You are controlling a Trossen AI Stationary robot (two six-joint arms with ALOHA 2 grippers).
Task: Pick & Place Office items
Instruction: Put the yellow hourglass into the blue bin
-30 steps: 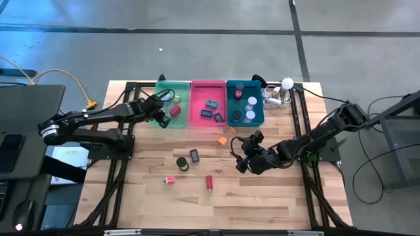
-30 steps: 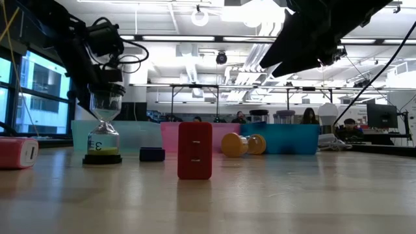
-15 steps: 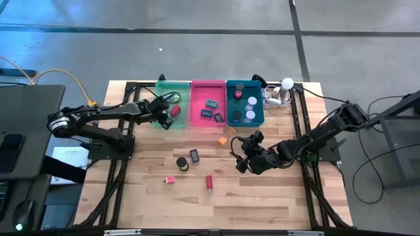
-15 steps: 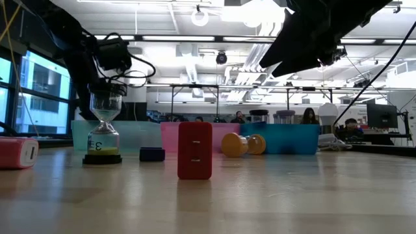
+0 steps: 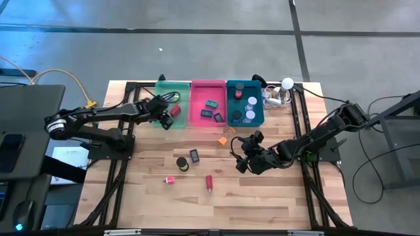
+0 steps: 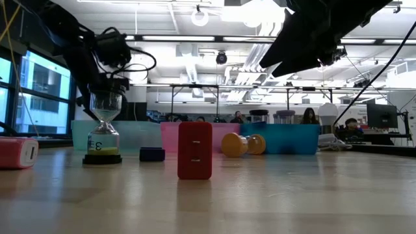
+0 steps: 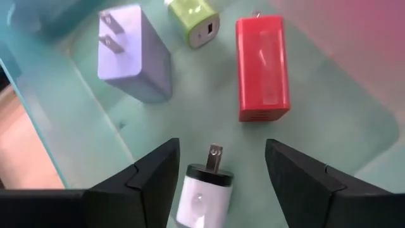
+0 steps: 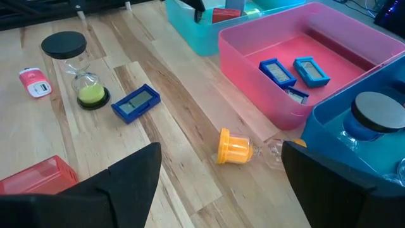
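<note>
High view: left gripper has stayed over the green tray since a second ago. Left wrist: fingers spread, white charger lying between them, released. Right gripper idle, spread, orange item ahead

I see a lavender plug block, a green charger and a red block lying flat in the green tray, with a white plug near the red block.
</note>
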